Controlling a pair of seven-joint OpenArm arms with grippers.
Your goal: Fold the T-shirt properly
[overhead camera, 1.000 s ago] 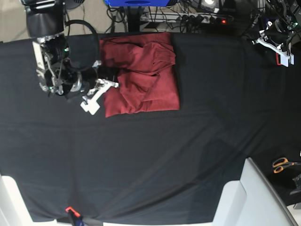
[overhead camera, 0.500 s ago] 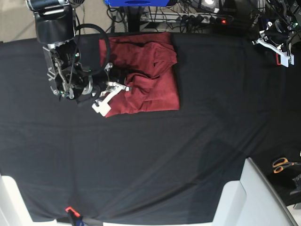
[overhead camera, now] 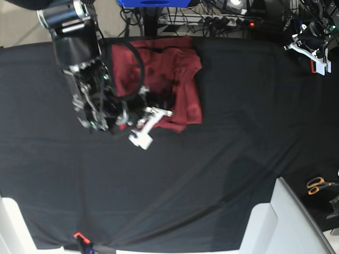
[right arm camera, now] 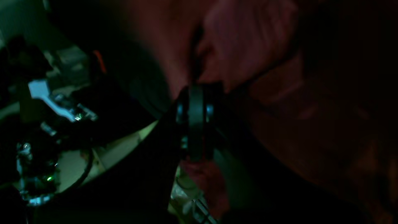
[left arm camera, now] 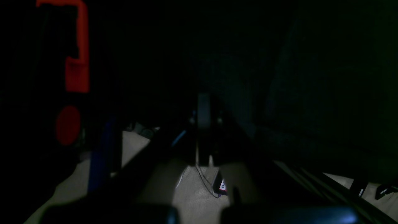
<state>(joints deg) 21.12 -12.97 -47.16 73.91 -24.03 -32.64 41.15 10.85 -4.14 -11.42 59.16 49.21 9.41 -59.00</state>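
The T-shirt (overhead camera: 177,84) lies bunched in a rough folded block near the far edge of the worktop (overhead camera: 212,174), which is covered by a black cloth, a little left of the middle in the base view. Its surface is creased, with a raised ridge running down the right part and its near edge bulging out unevenly.

The right arm (overhead camera: 85,63) reaches in from the far left corner and lies over the left half of the T-shirt, hiding that part. Its black cable loops over the red fabric. The right pincer (overhead camera: 151,119) sits over the near part of the T-shirt, right of its middle, its jaws brought together; in the right wrist view red cloth (right arm camera: 248,46) fills the field right up against the closed tips and some shows beneath them, but the view is too dark and blurred to tell whether a fold is pinched between them.

The left pincer (overhead camera: 312,55) is well apart from the T-shirt, at the far right corner of the worktop, jaws together with nothing in them. The left wrist view is almost black; it shows only pale floor (left arm camera: 192,186) below and a red-orange bracket (left arm camera: 77,46) at the left.

Behind the far edge run cables and a power strip (overhead camera: 222,21) with a red light, beside a blue object (overhead camera: 153,3). A pair of orange-handled scissors (overhead camera: 318,185) lies at the right edge, near a white panel (overhead camera: 286,222) in the near right corner. A small orange and black item (overhead camera: 80,239) sits at the near edge on the left.
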